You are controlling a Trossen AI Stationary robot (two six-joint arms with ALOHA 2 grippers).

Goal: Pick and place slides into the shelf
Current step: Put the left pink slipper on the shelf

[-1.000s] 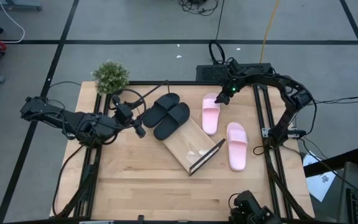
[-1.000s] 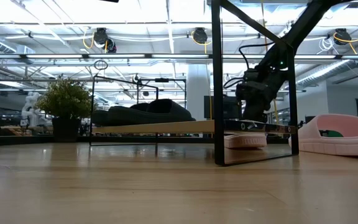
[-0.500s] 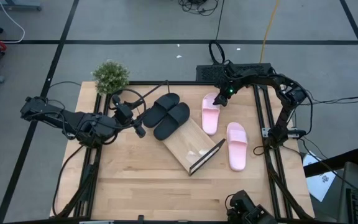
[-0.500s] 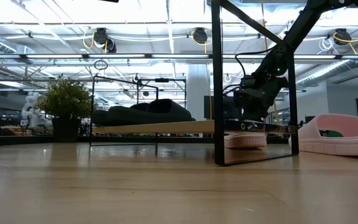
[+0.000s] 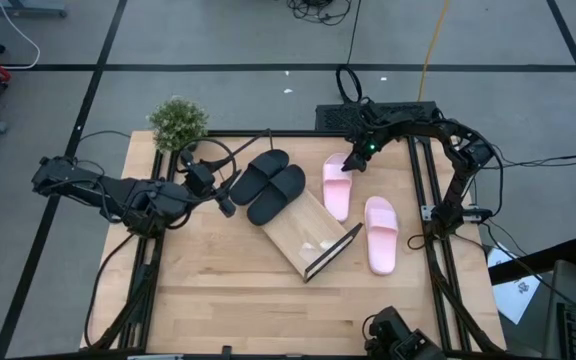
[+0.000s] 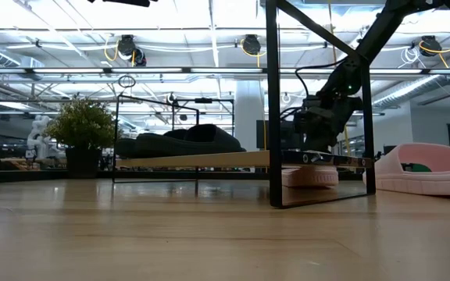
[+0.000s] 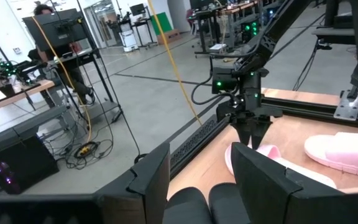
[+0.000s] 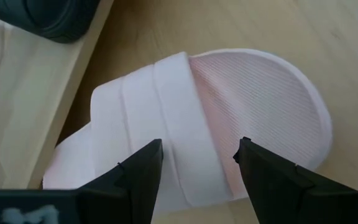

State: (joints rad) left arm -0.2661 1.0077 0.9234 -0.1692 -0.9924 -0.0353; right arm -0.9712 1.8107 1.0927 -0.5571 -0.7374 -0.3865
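Apparently poised over the pink slide (image 8: 191, 124) beside the shelf (image 5: 306, 235), the right gripper (image 5: 349, 166) has open jaws; closing off-centre could shove it under the shelf board.

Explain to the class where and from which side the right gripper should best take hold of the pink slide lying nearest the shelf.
Probably the wide strap, from straight above. The pink slide lies flat, sole down, beside the shelf, so its raised strap is the one part that fingers can close across. The right gripper is above that strap, open, one finger over it and the other past its edge; the left gripper waits near the black slides.
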